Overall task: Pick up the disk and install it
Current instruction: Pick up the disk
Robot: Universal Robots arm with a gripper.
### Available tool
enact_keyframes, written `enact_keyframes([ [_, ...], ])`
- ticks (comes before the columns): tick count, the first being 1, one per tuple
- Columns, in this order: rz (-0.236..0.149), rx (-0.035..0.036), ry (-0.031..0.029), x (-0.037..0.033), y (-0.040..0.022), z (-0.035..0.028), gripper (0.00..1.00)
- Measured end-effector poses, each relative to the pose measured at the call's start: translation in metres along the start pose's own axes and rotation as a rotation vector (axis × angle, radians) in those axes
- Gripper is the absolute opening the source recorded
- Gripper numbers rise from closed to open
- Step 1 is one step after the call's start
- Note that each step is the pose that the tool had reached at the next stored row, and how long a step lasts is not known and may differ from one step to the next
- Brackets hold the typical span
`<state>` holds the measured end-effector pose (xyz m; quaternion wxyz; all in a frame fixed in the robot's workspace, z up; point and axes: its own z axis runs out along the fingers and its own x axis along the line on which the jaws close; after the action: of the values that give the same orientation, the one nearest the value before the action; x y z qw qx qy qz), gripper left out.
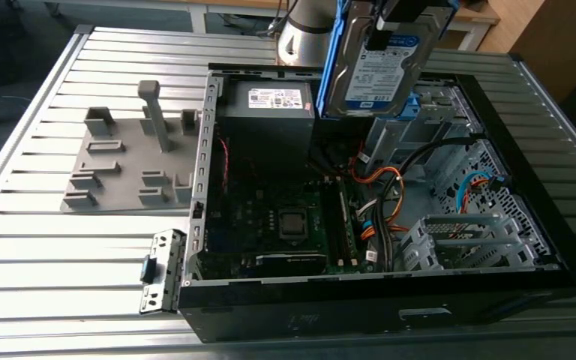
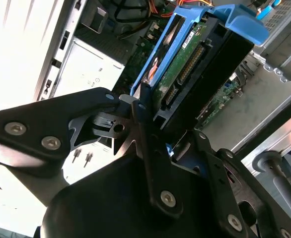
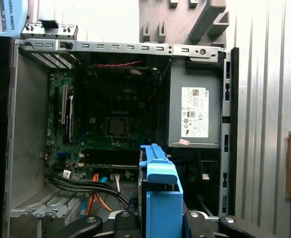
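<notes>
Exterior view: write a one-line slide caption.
Gripper holds the disk above the open computer case on the slatted metal table.

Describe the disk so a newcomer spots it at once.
Find the open black computer case on the slatted table. Above it, the gripper holds the disk: a silver drive with a white-and-blue label in a bright blue frame, unlike the grey box with a white sticker inside the case.

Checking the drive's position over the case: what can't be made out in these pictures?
- Exterior view: the gripper holding the disk is cut off by the top edge.
- Exterior view: the disk hides part of the metal cage behind it.
- First wrist view: the disk is edge-on; its blue frame hides its label.
- Second wrist view: the gripper's black links cover the disk's near end.
</notes>
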<state>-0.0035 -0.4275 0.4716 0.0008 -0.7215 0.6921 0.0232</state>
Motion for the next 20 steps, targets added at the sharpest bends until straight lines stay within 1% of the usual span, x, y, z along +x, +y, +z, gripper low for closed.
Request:
enact_keyframes([
  [20,0.000,-0.0001,0.0032,0.0146,-0.0018,-0.0001,0.36],
])
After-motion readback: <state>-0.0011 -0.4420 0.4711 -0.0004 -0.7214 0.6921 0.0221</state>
